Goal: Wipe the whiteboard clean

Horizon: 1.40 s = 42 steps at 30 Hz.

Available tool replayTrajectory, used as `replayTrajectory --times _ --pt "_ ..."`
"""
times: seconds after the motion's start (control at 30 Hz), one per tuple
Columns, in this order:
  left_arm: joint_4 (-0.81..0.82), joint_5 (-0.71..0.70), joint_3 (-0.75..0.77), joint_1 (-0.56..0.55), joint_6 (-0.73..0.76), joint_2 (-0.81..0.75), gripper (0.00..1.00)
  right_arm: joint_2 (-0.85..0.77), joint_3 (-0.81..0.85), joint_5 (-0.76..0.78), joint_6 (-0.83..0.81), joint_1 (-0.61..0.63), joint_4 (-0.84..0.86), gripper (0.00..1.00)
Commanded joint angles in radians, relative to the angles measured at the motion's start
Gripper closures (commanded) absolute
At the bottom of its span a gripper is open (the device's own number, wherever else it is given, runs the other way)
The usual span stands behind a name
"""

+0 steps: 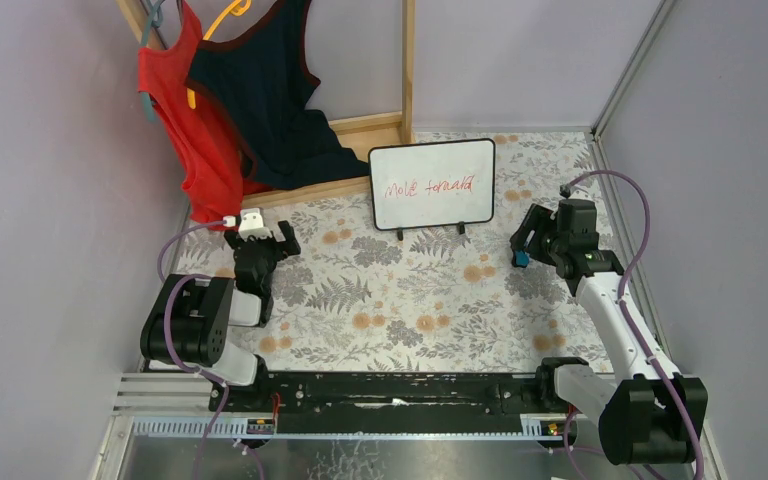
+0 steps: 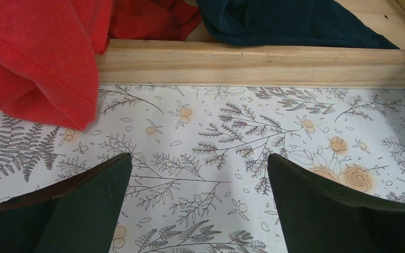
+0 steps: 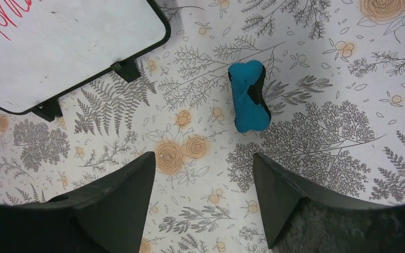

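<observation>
The whiteboard (image 1: 431, 184) is being shown standing on its two small black feet at the far middle of the floral table covering (image 1: 400, 310), just to the right of the wooden rack (image 1: 407, 70), with its face being turned toward the arms. Red handwriting (image 1: 428, 187) is being displayed across the middle of the board. Both arms are being held apart from it, one to each side.

The right gripper (image 1: 532, 238) is being held to the right of the board with its jaws spread and nothing being grasped between them. In the right wrist view a blue eraser (image 3: 249, 96), bone-shaped with a black patch on one edge, is being seen lying flat on the covering beyond the fingertips, clear of both fingers and a little apart from the board's lower right corner and nearer foot.

The left gripper (image 1: 263, 240) is being held at the far left of the table, likewise released, with bare covering being seen between its two dark fingers (image 2: 84, 205). Just beyond it the rack's wooden base rail (image 2: 258, 63) is being crossed by the hems of a red tank top (image 1: 185, 130) and a navy tank top (image 1: 275, 90), both being hung from the rack
</observation>
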Motion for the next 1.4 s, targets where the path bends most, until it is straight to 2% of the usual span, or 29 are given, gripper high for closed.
replayTrajectory --times 0.0,0.43,0.53,0.63,0.7,0.8,0.93,1.13,1.37 --pt "0.064 -0.005 0.020 -0.005 0.021 0.006 0.00 -0.008 0.016 -0.020 0.008 0.003 0.057 0.25" --pt "0.066 0.011 0.020 -0.005 0.025 0.005 0.00 -0.006 0.024 -0.032 -0.007 0.003 0.028 0.26" --pt "-0.031 0.072 0.052 -0.005 0.050 -0.038 0.00 0.000 0.038 -0.051 -0.013 0.003 0.015 0.26" --pt "-0.338 0.174 0.187 -0.005 0.090 -0.103 0.00 -0.008 0.041 -0.067 -0.019 0.003 0.007 0.26" --pt "-0.470 0.243 0.264 -0.006 0.106 -0.118 0.00 -0.022 0.031 -0.066 -0.017 0.003 0.011 0.26" --pt "-0.631 0.344 0.349 -0.004 0.118 -0.137 0.02 -0.038 0.019 -0.067 -0.013 0.003 0.014 0.26" --pt "-0.815 0.568 0.461 -0.003 0.135 -0.137 0.08 -0.044 0.027 -0.057 -0.014 0.003 -0.001 0.26" --pt "-0.930 0.940 0.594 -0.004 0.145 -0.062 0.13 -0.047 0.039 -0.062 -0.018 0.003 -0.005 0.26" --pt "-1.004 1.162 0.811 0.011 0.161 0.154 0.18 -0.051 0.034 -0.063 -0.007 0.003 -0.009 0.26"
